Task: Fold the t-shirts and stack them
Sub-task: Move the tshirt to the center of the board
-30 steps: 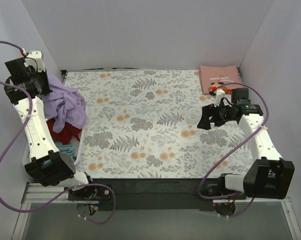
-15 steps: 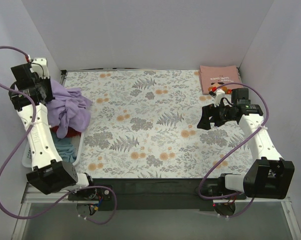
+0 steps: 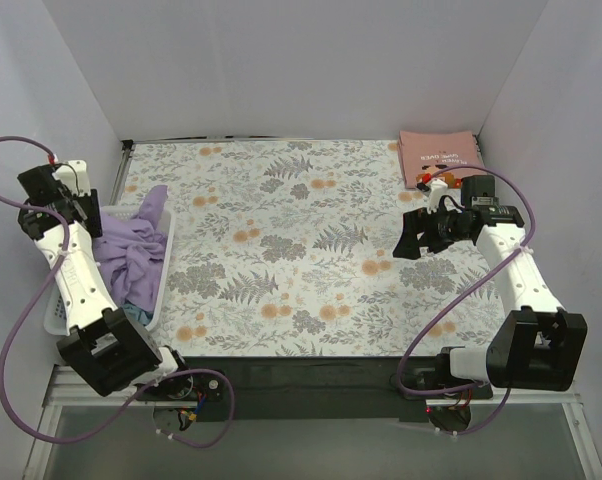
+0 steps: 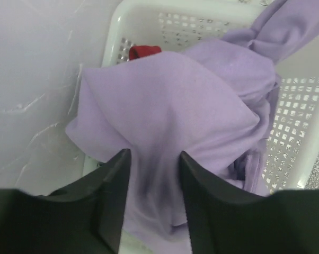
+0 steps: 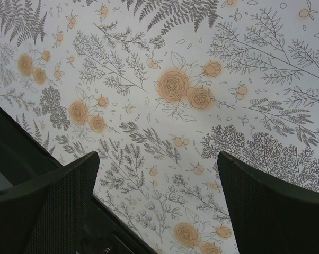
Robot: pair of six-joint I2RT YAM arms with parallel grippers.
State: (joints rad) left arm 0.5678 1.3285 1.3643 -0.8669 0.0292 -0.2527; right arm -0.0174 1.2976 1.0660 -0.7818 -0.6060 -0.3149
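Observation:
A lavender-purple t-shirt (image 3: pixel 131 250) lies crumpled in the white basket (image 3: pixel 53 312) at the table's left edge. In the left wrist view this lavender t-shirt (image 4: pixel 175 100) fills the basket (image 4: pixel 308 143), and a bit of a red t-shirt (image 4: pixel 144 51) shows behind it. My left gripper (image 3: pixel 84 207) hangs over the pile, and the left gripper (image 4: pixel 154 159) has its jaws parted with loose purple cloth between them. A folded salmon-pink t-shirt (image 3: pixel 439 155) rests at the far right corner. My right gripper (image 3: pixel 406 236) hovers wide open over the floral cloth (image 5: pixel 175 84), and nothing lies between the right gripper's (image 5: pixel 158 156) fingers.
The floral table cloth (image 3: pixel 301 240) covers the whole table. White walls close in on the left, back and right. A sliver of blue fabric (image 3: pixel 134 313) shows at the basket's near end.
My left arm has come down and toward the table's near edge. Its jaws have parted, and the lavender t-shirt has dropped from its raised bunch into the basket. The right arm has not moved.

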